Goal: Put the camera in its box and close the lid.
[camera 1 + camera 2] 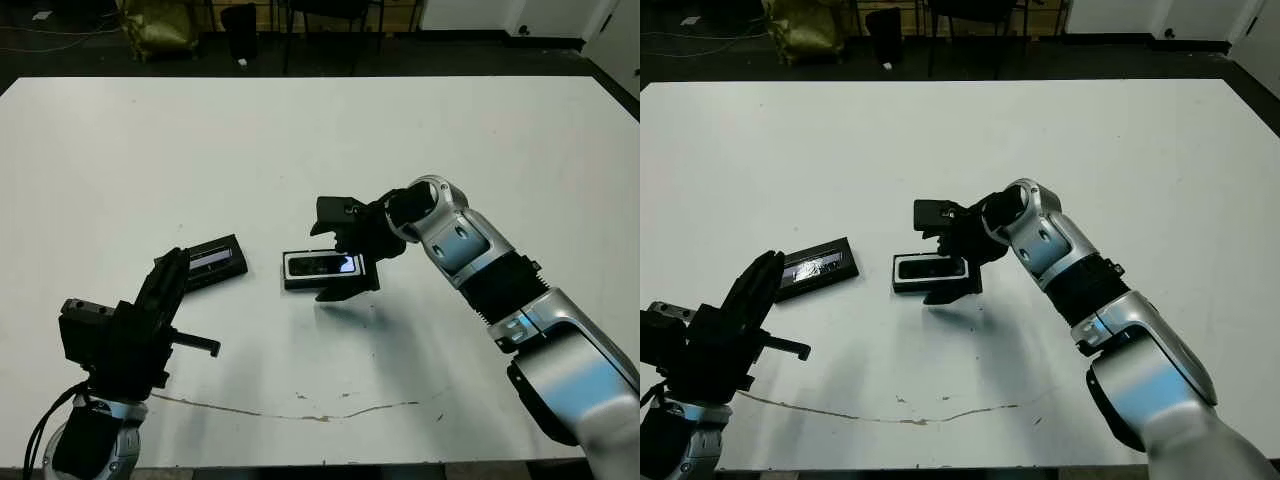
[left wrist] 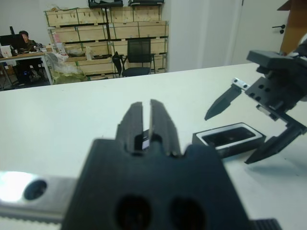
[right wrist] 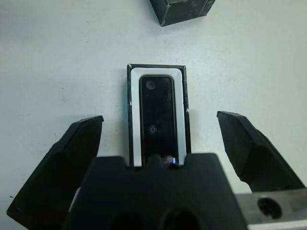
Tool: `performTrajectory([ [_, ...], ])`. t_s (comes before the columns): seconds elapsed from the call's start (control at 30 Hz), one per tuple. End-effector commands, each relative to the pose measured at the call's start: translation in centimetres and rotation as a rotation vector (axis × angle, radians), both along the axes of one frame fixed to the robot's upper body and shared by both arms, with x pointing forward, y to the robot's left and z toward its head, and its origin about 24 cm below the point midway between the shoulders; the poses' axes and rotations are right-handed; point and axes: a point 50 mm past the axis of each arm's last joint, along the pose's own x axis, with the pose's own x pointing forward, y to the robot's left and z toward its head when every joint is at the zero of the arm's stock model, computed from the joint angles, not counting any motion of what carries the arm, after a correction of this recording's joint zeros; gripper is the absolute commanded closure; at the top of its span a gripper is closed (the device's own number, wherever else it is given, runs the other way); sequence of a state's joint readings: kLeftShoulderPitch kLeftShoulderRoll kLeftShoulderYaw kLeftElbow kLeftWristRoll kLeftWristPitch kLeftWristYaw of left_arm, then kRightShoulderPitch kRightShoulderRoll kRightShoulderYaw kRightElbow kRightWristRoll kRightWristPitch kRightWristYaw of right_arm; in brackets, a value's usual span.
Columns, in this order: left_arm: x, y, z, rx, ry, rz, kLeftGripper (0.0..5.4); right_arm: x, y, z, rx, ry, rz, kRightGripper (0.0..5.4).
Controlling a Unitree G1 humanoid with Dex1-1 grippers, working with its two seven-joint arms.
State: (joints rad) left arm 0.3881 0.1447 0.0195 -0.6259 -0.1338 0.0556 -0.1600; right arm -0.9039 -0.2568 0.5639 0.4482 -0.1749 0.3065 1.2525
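The box lies open mid-table. Its white lining frames the slim black camera, which lies flat inside it. My right gripper hovers just over the box, open, with one finger on each side and nothing held. The lid, flat and black with a glossy strip, rests on the table to the left of the box, and its edge shows in the right wrist view. My left gripper sits at the near left, shut and empty, its tips well above the table, short of the lid.
The white table stretches wide beyond the box. A thin brownish crack line runs along the near edge. A person sits at a desk far beyond the table, with chairs and crates behind.
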Motion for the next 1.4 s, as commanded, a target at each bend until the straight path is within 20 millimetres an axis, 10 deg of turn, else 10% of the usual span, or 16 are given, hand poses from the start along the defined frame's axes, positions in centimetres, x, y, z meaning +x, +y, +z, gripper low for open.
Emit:
performTrajectory([
  [0.03, 0.1, 0.2, -0.5, 0.016, 0.028, 0.006, 5.40, 0.1, -0.5, -0.2, -0.019, 0.000, -0.014, 0.01],
  [0.77, 0.1, 0.1, -0.5, -0.002, 0.028, -0.002, 5.40, -0.3, -3.9, 7.7, 0.586, -0.070, -0.201, 0.13],
  [1.1, -0.4, 0.5, -0.4, 0.015, 0.031, 0.016, 5.40, -5.1, -7.5, 4.7, 0.799, -0.405, -0.562, 2.23],
  [1.4, -0.3, 0.8, -0.5, 0.017, 0.024, 0.005, 5.40, -11.6, -11.4, 0.6, 0.902, -0.354, -0.723, 4.31],
])
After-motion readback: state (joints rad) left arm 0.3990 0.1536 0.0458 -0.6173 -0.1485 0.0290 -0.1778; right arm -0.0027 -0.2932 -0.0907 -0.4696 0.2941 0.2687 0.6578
